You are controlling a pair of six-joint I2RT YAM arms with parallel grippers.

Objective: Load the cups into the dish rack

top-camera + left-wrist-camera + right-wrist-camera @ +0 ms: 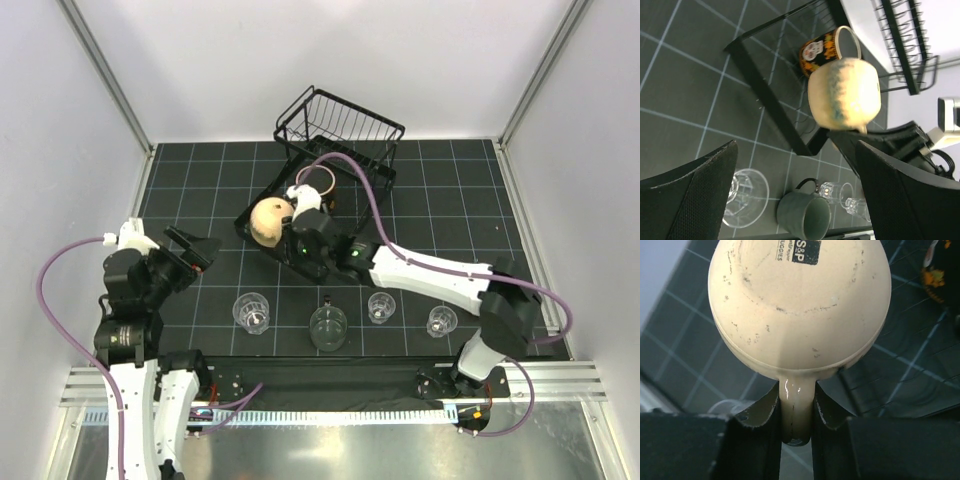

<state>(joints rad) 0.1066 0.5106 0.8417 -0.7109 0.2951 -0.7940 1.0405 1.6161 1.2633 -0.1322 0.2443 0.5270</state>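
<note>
Right tool (796, 412) is clamping the round beige ceramic mug (800, 305) by its handle, poising it over the black wire dish rack (345, 125) for loading; left tool (198, 248) is hovering, fingers apart.

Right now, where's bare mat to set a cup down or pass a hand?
Free: mat right of the dish rack, beyond the right arm; mat between rack and left tool. Crowded: near row of tumbler, grey mug and two small glasses; lower frame's left end, under the beige mug in the right tool.
</note>
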